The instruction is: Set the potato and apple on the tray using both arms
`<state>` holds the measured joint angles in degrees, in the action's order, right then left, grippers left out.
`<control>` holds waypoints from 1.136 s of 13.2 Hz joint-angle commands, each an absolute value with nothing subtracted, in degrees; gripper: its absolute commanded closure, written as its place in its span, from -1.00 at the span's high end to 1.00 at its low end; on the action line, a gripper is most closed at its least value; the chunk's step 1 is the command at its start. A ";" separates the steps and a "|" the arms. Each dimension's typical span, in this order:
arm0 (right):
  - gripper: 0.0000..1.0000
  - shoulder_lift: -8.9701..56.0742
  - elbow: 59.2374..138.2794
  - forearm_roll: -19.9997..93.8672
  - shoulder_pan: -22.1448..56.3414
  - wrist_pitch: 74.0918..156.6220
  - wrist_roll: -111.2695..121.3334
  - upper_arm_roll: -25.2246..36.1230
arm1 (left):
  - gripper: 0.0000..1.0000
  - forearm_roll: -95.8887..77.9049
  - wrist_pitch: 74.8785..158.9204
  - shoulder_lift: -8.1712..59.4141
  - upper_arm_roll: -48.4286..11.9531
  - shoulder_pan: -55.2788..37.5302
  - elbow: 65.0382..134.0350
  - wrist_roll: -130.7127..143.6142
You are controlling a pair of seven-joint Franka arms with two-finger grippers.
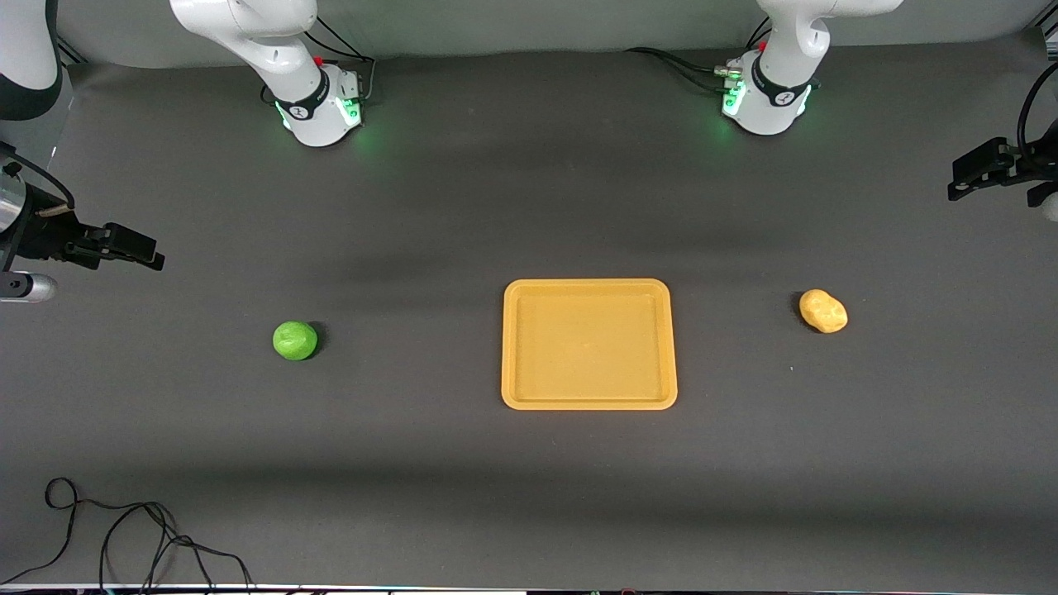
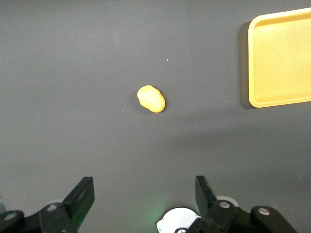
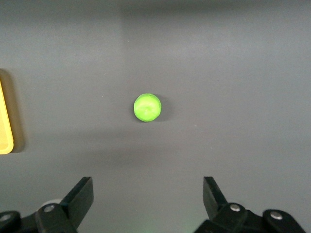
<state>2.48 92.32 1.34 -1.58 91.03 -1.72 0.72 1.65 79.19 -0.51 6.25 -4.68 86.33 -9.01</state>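
Note:
The yellow-orange tray lies empty at the table's middle. The green apple sits on the cloth toward the right arm's end, the yellow-tan potato toward the left arm's end. My right gripper hangs open and empty in the air at the right arm's end of the table. My left gripper hangs open and empty at the left arm's end. The left wrist view shows the potato, part of the tray and my open left gripper. The right wrist view shows the apple, a tray corner and my open right gripper.
Dark grey cloth covers the table. The two green-lit arm bases stand along the edge farthest from the front camera. A loose black cable lies at the nearest edge toward the right arm's end.

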 commanded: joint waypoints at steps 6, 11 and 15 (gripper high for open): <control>1.00 3.60 89.83 2.02 -0.88 90.53 -1.23 1.23 | 0.86 2.46 77.78 -0.18 6.33 -5.19 85.08 -8.96; 1.00 3.25 89.91 1.93 -0.88 90.79 -1.58 1.32 | 0.86 2.29 78.40 -0.09 6.33 -5.19 86.22 -8.61; 1.00 3.25 89.91 1.93 -0.88 90.88 -1.58 1.32 | 0.86 2.29 78.31 -0.09 6.33 -5.19 86.22 -8.53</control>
<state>2.55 91.45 1.35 -1.50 91.10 -1.72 0.72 1.65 79.15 0.15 6.25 -4.68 86.45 -8.99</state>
